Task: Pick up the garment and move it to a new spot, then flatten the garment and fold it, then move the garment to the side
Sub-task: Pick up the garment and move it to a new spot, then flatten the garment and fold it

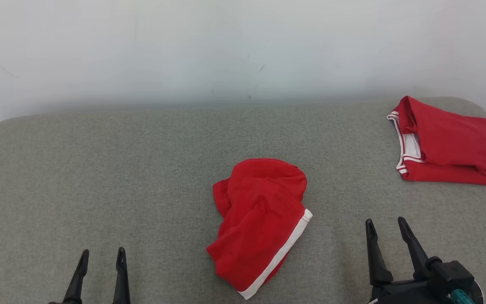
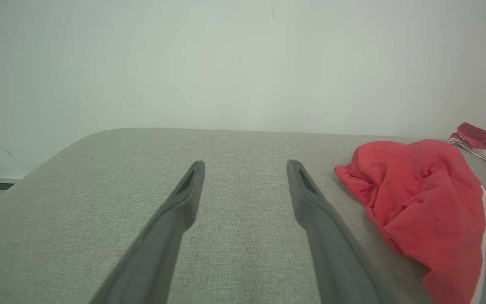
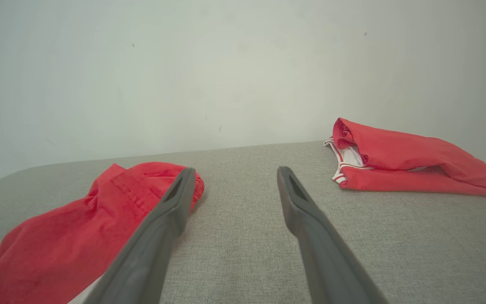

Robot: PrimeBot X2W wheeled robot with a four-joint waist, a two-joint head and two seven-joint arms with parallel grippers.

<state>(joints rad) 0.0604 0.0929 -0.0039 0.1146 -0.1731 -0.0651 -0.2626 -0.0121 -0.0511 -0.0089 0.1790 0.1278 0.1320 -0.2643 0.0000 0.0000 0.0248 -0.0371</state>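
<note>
Crumpled red cloth garment w/ white hem band [image 1: 260, 219] lies mid-surface on grey woven fabric pad [image 1: 99, 169], betw. both grippers, touching neither. Count: 2 red garments, this one plus a folded red-and-white garment [image 1: 449, 147] at far right edge; 2 grippers. Long axis runs near-to-far, near end leaning slightly left; white band faces right. Left gripper [image 1: 103, 252] & right gripper [image 1: 386, 221]: fingers apart, holding nothing.
</note>
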